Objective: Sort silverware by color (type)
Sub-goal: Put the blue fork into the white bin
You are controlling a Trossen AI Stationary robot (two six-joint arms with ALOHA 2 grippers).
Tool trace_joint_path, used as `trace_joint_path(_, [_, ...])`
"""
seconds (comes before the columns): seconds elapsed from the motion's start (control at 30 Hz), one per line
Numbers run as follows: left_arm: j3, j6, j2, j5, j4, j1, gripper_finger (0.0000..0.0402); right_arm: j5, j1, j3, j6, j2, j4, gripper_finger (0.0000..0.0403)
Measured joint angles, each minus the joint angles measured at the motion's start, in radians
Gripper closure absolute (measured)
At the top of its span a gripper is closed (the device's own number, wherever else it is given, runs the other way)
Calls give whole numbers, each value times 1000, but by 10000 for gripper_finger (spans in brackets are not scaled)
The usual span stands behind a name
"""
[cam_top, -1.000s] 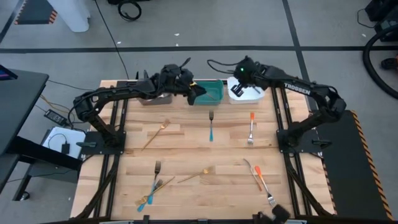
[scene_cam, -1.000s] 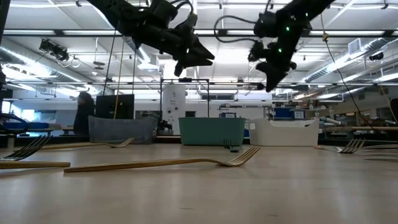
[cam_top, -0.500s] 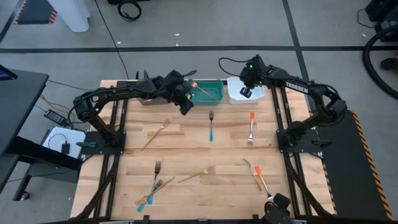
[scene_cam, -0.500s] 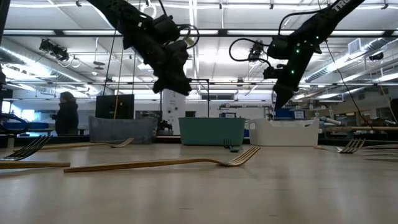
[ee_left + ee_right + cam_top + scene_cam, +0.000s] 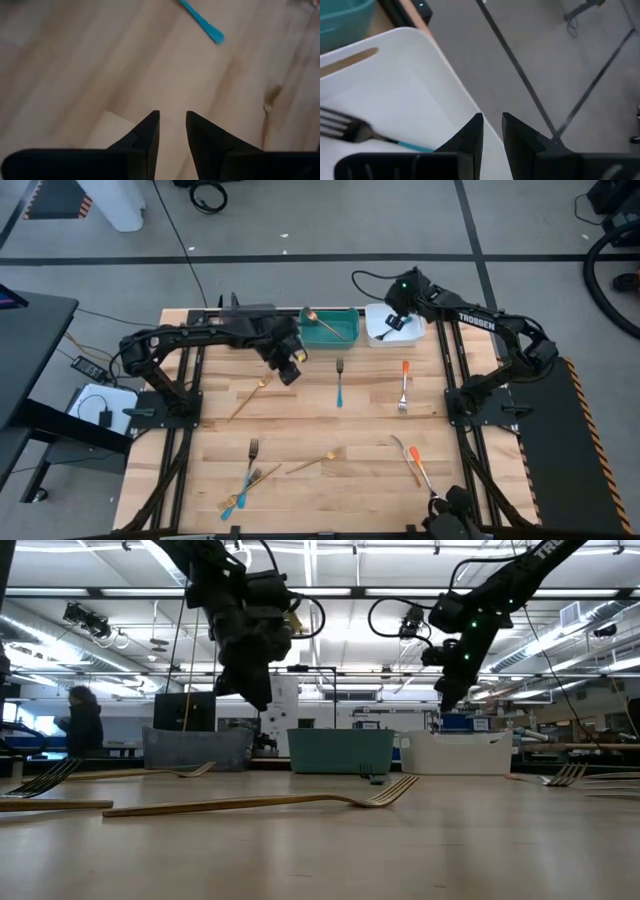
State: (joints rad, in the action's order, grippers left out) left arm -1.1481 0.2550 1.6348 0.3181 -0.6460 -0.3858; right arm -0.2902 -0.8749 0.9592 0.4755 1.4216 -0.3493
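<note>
Silverware lies scattered across the wooden table [image 5: 300, 430] seen from above: a blue-handled fork [image 5: 339, 383] mid-table, an orange-handled fork [image 5: 403, 386] to its right, a gold fork [image 5: 249, 397] to its left, more pieces nearer the front edge. One gold piece [image 5: 322, 322] already rests in the teal bin [image 5: 345, 338], suggesting the sort is under way. The left gripper [image 5: 290, 364] hangs above bare wood between the gold fork and the blue-handled one, likely heading for its next pick. The right gripper [image 5: 394, 321] hovers over the white bin [image 5: 378, 336].

From table height, both arms hang clear of the bins, touching nothing.

The left wrist camera shows its fingers [image 5: 148, 132] narrowly parted and empty, a blue handle tip [image 5: 202, 22] ahead.

The right wrist camera shows fingers [image 5: 470, 136] likewise narrowly parted and empty above the white bin's rim, with a fork with a blue handle [image 5: 362, 133] lying inside.
</note>
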Motion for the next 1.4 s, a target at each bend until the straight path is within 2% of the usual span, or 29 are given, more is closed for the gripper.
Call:
trace_joint_path(0.13, [0, 87, 0, 18, -2, 41, 297, 7, 0, 0, -2, 0, 28, 323])
trace_joint_path(0.37, [0, 248, 0, 147, -42, 138, 297, 28, 0, 0, -4, 0, 37, 323])
trace_joint_path(0.63, [0, 470, -1, 148, -108, 302, 297, 30, 0, 0, -40, 0, 37, 323])
trace_joint_path(0.77, [0, 643, -22, 124, -100, 386, 297, 42, 0, 0, -70, 0, 38, 323])
trace_joint_path(0.93, [1, 877, -105, 103, -97, 473, 297, 109, 0, 0, -121, 0, 39, 323])
trace_joint_path(1.03, [-1, 1001, -173, 48, -97, 539, 297, 142, 2, 0, -146, 0, 39, 323])
trace_joint_path(1.2, [-1, 1181, -269, -132, -165, 679, 297, 143, 13, 0, -240, 0, 13, 323])
trace_joint_path(1.4, [1, 1358, -267, -269, -246, 859, 297, 129, 63, 0, -369, 0, -80, 324])
